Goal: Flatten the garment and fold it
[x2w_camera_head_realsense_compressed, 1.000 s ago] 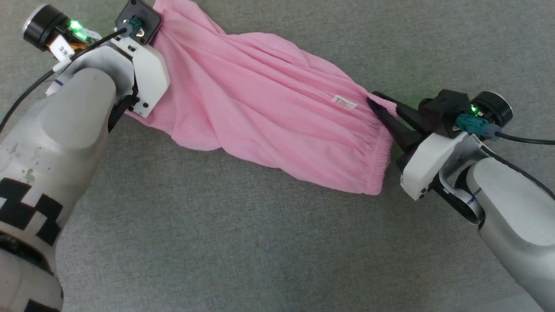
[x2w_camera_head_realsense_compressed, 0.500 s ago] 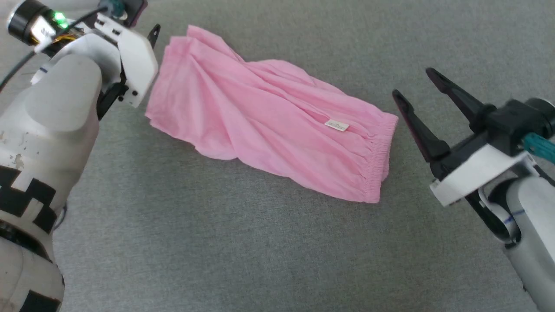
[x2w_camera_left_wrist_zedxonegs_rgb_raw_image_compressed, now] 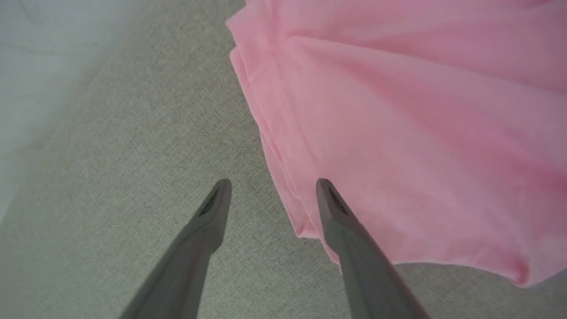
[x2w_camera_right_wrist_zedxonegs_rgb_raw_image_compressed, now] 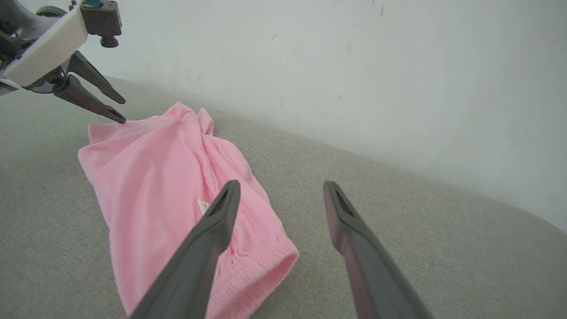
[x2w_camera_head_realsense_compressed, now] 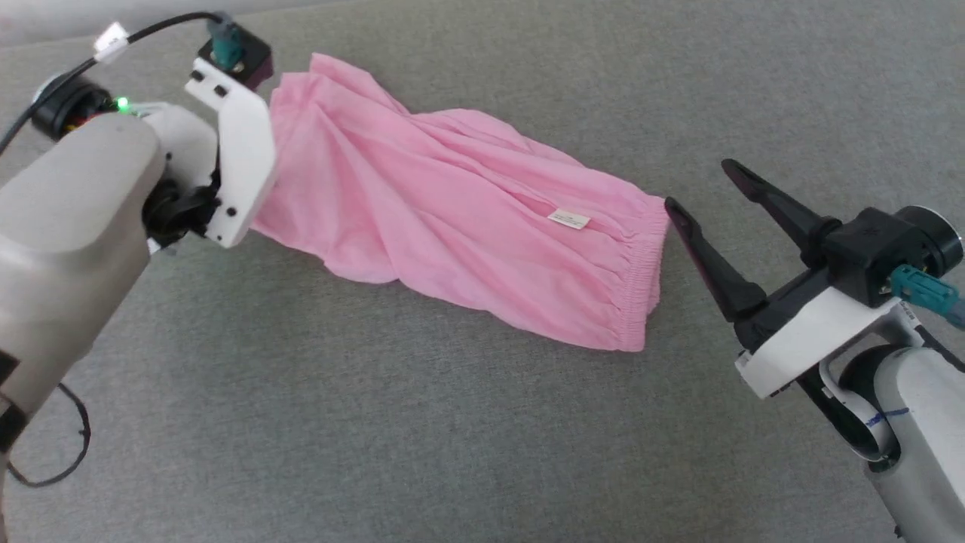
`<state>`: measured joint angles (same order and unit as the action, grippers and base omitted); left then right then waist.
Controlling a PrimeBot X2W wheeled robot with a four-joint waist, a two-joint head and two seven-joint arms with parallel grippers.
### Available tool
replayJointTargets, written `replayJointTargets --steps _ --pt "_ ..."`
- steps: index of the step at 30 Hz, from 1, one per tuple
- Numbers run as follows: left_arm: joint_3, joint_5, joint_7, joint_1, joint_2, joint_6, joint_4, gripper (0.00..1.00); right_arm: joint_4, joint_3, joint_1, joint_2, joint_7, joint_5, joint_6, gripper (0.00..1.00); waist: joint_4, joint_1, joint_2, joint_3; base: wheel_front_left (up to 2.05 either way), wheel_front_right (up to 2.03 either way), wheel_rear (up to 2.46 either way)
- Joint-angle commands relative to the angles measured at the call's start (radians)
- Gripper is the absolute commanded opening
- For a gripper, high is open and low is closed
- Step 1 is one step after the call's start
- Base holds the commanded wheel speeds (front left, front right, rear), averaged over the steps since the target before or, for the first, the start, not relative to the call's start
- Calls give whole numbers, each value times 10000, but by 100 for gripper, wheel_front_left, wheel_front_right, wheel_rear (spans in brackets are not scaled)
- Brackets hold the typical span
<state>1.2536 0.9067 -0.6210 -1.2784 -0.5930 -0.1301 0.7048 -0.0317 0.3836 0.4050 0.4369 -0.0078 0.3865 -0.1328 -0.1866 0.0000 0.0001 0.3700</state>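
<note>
As the light pink thin cotton shorts (x2w_camera_head_realsense_compressed: 467, 226) lay creased, the left claw (x2w_camera_left_wrist_zedxonegs_rgb_raw_image_compressed: 273, 182) at their hem (x2w_camera_left_wrist_zedxonegs_rgb_raw_image_compressed: 270, 141) and the right claw (x2w_camera_head_realsense_compressed: 697, 183) beside their waistband (x2w_camera_head_realsense_compressed: 644, 271) were held spread and empty, likely for regripping.

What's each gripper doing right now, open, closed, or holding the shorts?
Left gripper: open, holding nothing, by the shorts leg end.
Right gripper: open, holding nothing, beside the waistband.

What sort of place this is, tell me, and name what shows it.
Probably an indoor robot workspace, though I can't be sure. A broad grey woven fabric surface carries the pink shorts, and a bare, lightly marked white wall rises right behind it.
</note>
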Motion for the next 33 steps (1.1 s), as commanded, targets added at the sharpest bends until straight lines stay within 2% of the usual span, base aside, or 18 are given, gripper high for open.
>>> replayJointTargets --steps 1,3,8,10,17,22,25,33 --pt "54 284 -157 258 -131 -4 -77 100 -35 7 -24 -70 53 -29 21 100 -279 0 -1 245 0 0 0" --pt "82 679 -519 478 -230 -4 -115 100 -1 67 45 -81 59 5 21 100 -396 0 -1 329 0 0 0" --pt "212 492 -1244 813 -436 -5 -482 100 115 285 403 65 273 291 21 100 -548 0 -1 427 0 0 0" --pt "228 461 -1197 836 -491 -5 -670 0 107 455 648 267 619 499 21 100 -531 0 -1 425 0 0 0" --pt "247 570 -571 704 -562 -5 -1079 0 -510 2039 1442 1561 3434 2146 21 100 -342 0 -1 150 0 0 0" --pt "256 459 -285 695 -460 -5 -1275 0 -557 2779 1742 2137 5039 3081 21 100 -83 0 -1 149 0 0 0" --pt "259 387 -98 642 -375 -5 -1292 0 -97 3091 1818 1998 5327 3306 21 100 61 0 -1 253 0 0 0" --pt "263 291 266 470 -120 -5 -1183 0 2574 3824 1929 794 5134 3310 21 100 379 0 -1 593 0 0 0"
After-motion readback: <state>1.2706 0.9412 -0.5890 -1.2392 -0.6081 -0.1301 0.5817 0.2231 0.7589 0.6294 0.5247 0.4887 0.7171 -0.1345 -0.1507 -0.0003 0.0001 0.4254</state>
